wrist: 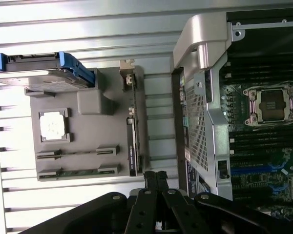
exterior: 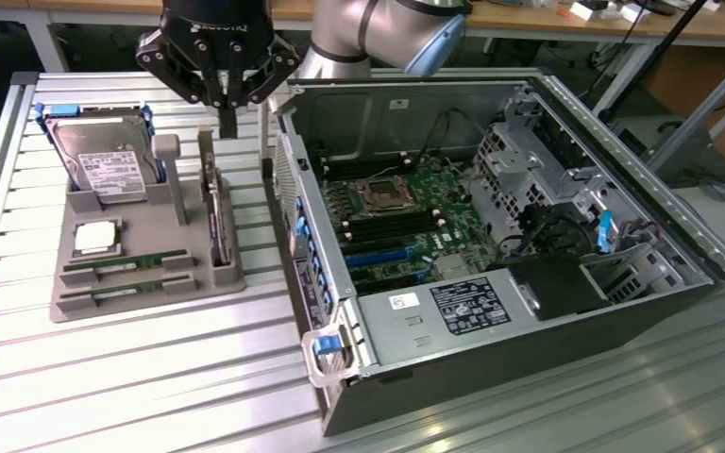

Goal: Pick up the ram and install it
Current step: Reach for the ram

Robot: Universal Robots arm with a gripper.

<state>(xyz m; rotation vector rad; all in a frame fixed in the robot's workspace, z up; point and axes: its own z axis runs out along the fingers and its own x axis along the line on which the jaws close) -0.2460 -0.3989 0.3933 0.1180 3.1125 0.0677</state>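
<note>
Findings, nearest first:

1. Slatted metal tabletop [exterior: 148, 387] carries all items.
2. Open computer case [exterior: 527, 363] lies on its side at the exterior view's right, with a blue-tabbed latch [exterior: 325, 344] at its near corner. The motherboard [exterior: 400, 222] is exposed inside, and its processor socket [exterior: 381, 196] sits toward the far end.
3. Grey parts tray [exterior: 98, 310] lies at the exterior view's left, just beside the case.
4. Nearer ram stick [exterior: 124, 289] and farther ram stick [exterior: 124, 262] both lie seated in parallel slots at the tray's near end. Neither is lifted or touched.
5. Beyond them a square silver processor chip [exterior: 95, 238] lies flat in its recess.
6. Green expansion card [exterior: 220, 226] stands on edge along the tray side closest to the case.
7. Hard drive [exterior: 105, 160] with blue side rails leans upright at the tray's far end.
8. Hand [exterior: 227, 127] hangs above the far end of the tray, close to the expansion card's top. Its fingers are pressed together and grip nothing, well apart from both ram sticks. The wrist view confirms the fingertips [wrist: 152, 178] meet
9. Robot arm [exterior: 376, 33] rises behind the case
</note>
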